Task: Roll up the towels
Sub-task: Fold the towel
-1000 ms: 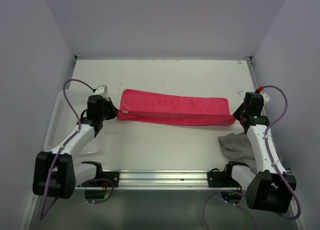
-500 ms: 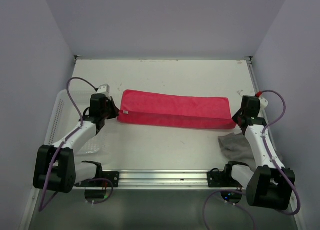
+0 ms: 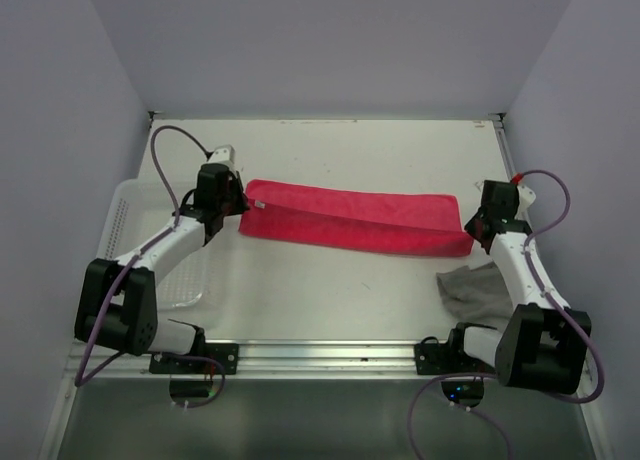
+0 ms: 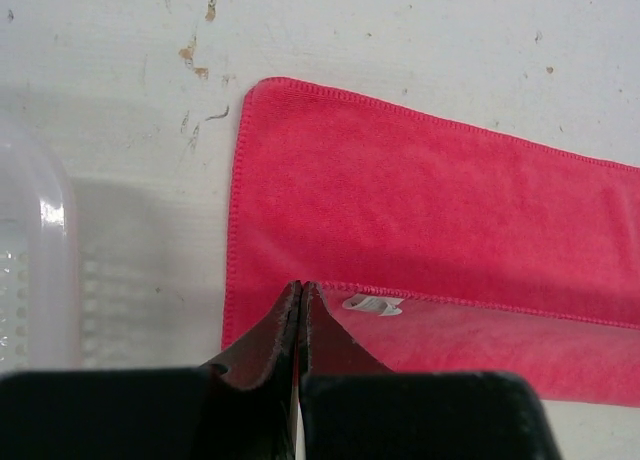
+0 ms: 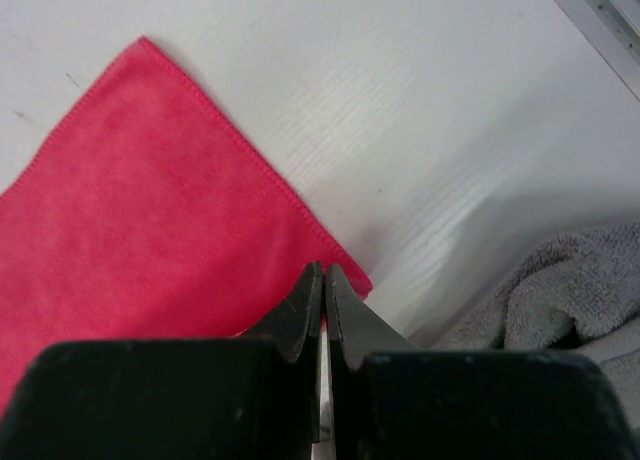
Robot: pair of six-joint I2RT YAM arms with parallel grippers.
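**A:** So compared with a second ago, the left gripper (image 3: 238, 202) has swung toward the far side, and the pink towel (image 3: 350, 220) is still stretched up between the arms. From above it's a long strip running left to right across the middle, with the right gripper (image 3: 474, 230) at its right end. The grey towel (image 3: 475, 290) is crumpled near the right arm, and the basket (image 3: 125, 220) sits on the left.

**B:** How do the jaws look?

**A:** In the left wrist view they're pinched fully together, right on the hem of the folded-over layer. A small white tag shows just beside the tips.

**B:** And the right wrist?

**A:** Same deal, they're squeezed closed on the pink corner. The stitched edge runs diagonally away, and the grey one is bunched just to the right, not touching.
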